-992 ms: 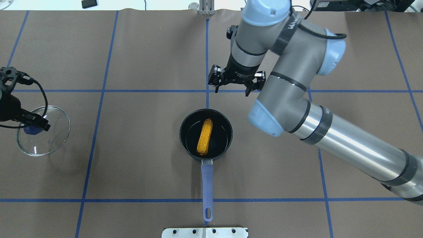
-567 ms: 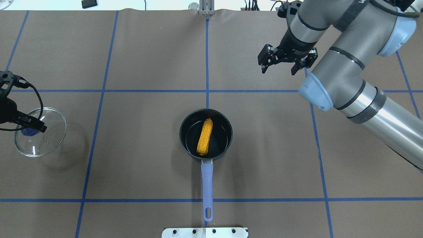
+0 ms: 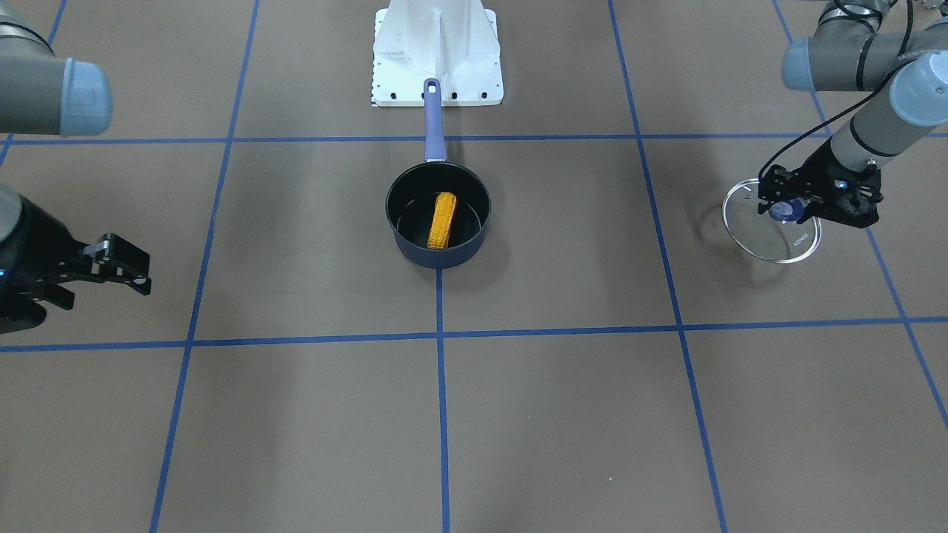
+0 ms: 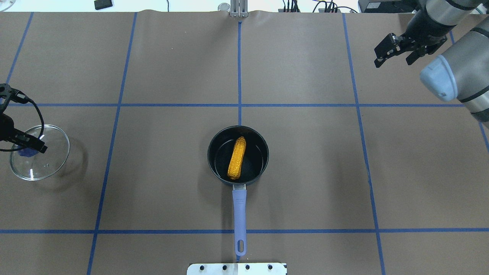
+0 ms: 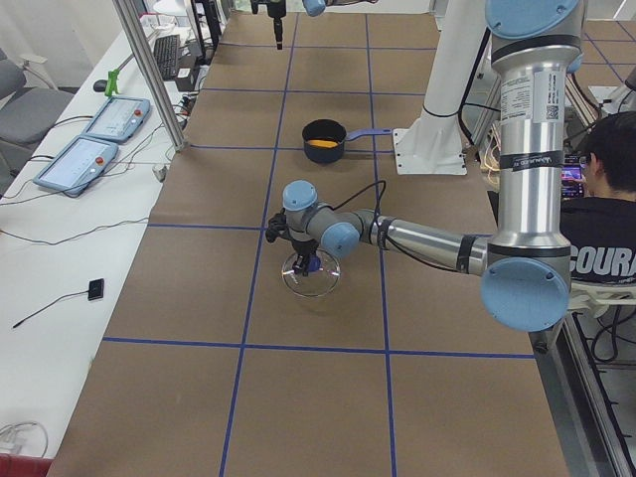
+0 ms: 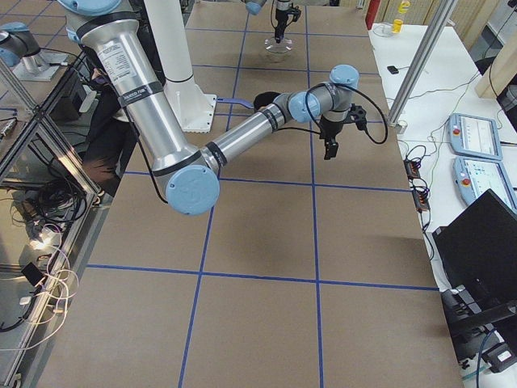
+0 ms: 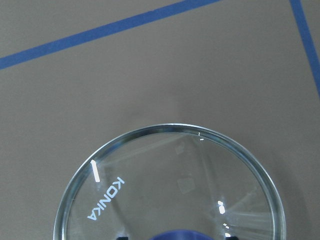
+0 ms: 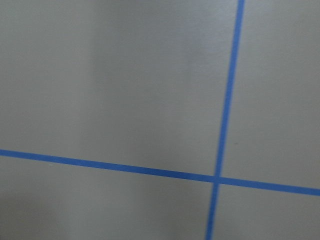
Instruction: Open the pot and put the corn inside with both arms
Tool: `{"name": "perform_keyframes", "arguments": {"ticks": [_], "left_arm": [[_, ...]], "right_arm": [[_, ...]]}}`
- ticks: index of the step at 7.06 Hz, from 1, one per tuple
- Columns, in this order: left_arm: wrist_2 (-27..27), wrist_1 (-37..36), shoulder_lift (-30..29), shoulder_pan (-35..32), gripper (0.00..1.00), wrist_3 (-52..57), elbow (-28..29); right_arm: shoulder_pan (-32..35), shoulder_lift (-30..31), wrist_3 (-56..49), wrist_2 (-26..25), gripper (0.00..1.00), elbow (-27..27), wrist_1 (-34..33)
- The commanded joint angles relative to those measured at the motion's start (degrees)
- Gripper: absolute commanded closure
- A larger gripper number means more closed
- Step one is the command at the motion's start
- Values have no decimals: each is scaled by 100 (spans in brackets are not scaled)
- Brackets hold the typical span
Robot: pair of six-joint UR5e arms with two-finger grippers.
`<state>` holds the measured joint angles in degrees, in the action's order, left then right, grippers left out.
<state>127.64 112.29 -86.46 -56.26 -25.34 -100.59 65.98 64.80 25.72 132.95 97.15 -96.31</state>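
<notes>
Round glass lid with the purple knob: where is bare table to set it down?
The brown mat lies bare between the lid and the navy saucepan holding the yellow corn cob; only that centre is occupied.

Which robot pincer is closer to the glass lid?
Left. The left pincer grips the glass lid by its knob; the right pincer hangs far off on the other side, beyond the pot.
</notes>
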Motion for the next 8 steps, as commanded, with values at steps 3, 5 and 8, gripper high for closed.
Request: {"name": "perform_keyframes", "arguments": {"ticks": [3, 5, 8], "left_arm": [[-2, 443, -99, 10, 66, 11, 532], [-2, 443, -125, 28, 61, 11, 584], [7, 443, -204, 19, 47, 11, 637]], "right_arm": [[222, 252, -594, 170, 0, -29, 25], [214, 253, -594, 161, 0, -38, 16], [214, 253, -594, 144, 0, -38, 16]]}}
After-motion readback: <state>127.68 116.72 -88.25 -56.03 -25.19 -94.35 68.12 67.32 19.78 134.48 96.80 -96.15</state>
